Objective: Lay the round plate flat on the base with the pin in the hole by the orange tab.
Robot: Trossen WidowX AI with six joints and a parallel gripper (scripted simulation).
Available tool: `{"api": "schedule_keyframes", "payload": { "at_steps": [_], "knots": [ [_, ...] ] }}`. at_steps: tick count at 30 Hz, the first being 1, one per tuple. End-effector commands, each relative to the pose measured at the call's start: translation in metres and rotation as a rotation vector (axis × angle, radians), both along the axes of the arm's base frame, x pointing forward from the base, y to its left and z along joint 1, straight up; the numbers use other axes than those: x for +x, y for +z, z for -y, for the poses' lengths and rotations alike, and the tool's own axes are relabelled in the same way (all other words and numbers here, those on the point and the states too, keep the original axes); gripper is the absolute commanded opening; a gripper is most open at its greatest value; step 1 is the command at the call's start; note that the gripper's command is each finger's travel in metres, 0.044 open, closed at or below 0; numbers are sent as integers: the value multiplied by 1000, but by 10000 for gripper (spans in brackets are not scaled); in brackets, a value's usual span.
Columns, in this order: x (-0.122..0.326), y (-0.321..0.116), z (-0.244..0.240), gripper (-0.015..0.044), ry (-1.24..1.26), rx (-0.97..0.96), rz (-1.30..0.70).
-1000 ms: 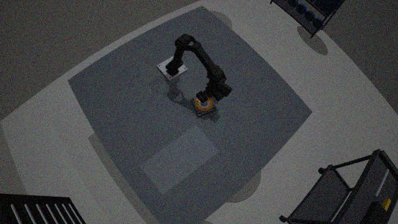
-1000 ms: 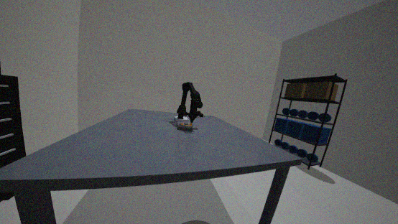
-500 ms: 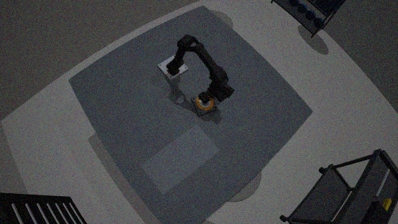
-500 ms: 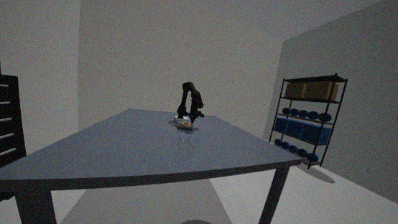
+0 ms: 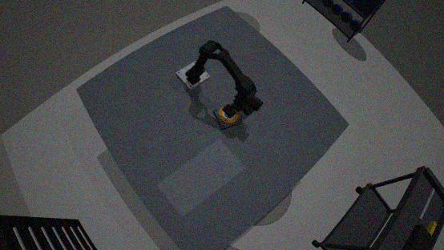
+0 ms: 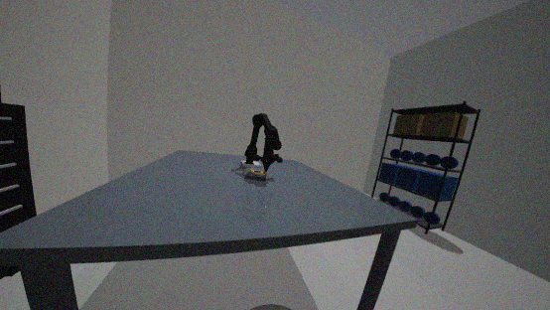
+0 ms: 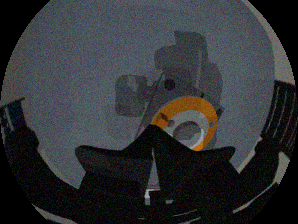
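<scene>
The one gripper [image 7: 154, 137] is clenched shut with nothing between its fingers, their dark tips meeting in a point. In the wrist view that point sits at the nine o'clock edge of the plate [image 7: 184, 123]; whether it touches the plate cannot be told. No brand, label or writing can be read anywhere.

There is one plate: a round disc with a broad orange ring and a pale centre. It lies on one small square grey base [image 7: 188, 64], which shows beyond it toward twelve o'clock. The post, the pin and the hole by the tab are too blurred to make out.

From above, the plate [image 5: 228, 115] and base sit near the middle of the one dark grey table [image 5: 132, 120], with the gripper over the plate from about two o'clock. The single black arm [image 5: 236, 78] runs back toward eleven o'clock to its white mounting plate [image 5: 182, 74].
</scene>
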State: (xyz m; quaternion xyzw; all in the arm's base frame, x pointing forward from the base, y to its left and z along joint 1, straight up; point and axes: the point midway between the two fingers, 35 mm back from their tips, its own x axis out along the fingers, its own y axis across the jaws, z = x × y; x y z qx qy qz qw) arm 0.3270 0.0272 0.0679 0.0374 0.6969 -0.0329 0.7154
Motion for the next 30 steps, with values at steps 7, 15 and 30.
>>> {"api": "schedule_keyframes", "payload": {
  "at_steps": [7,15,30],
  "knots": [
    [13,2,9,0,-1,-6,10],
    [21,4,16,0,-1,-7,10],
    [30,6,30,0,-1,-8,11]
  ]
}}
